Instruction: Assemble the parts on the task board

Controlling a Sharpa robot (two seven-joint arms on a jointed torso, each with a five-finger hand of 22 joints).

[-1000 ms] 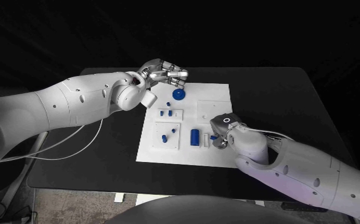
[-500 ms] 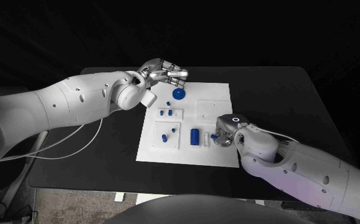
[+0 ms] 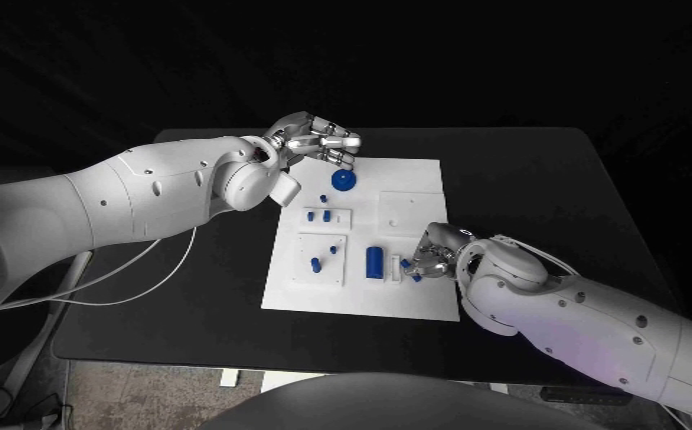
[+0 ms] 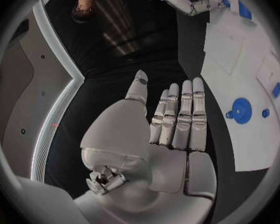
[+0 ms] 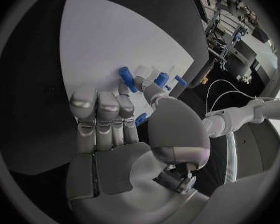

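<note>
The white task board [image 3: 411,190] lies mid-table with blue parts on it: a round disc [image 3: 343,180], a cylinder [image 3: 375,262] lying on its side and several small pegs [image 3: 319,216]. My left hand [image 3: 317,140] hovers over the board's far left corner, fingers straight and holding nothing; its wrist view shows the hand [image 4: 177,119] beside the disc [image 4: 241,109]. My right hand [image 3: 436,248] is bent down over the board's near right part, fingertips by one small blue piece [image 3: 411,268]. In its wrist view a small blue piece [image 5: 140,118] shows between thumb and fingers [image 5: 105,109]; whether it is held is unclear.
The black table [image 3: 562,180] extends well past the board on both sides. White raised blocks [image 3: 392,220] stand on the board beside the parts. My left forearm [image 3: 159,190] crosses the table's left side, and a white cable [image 3: 130,280] hangs under it.
My right hand has slid a little toward the board's near right edge and its wrist has turned. The left hand and the parts on the board have stayed put.
</note>
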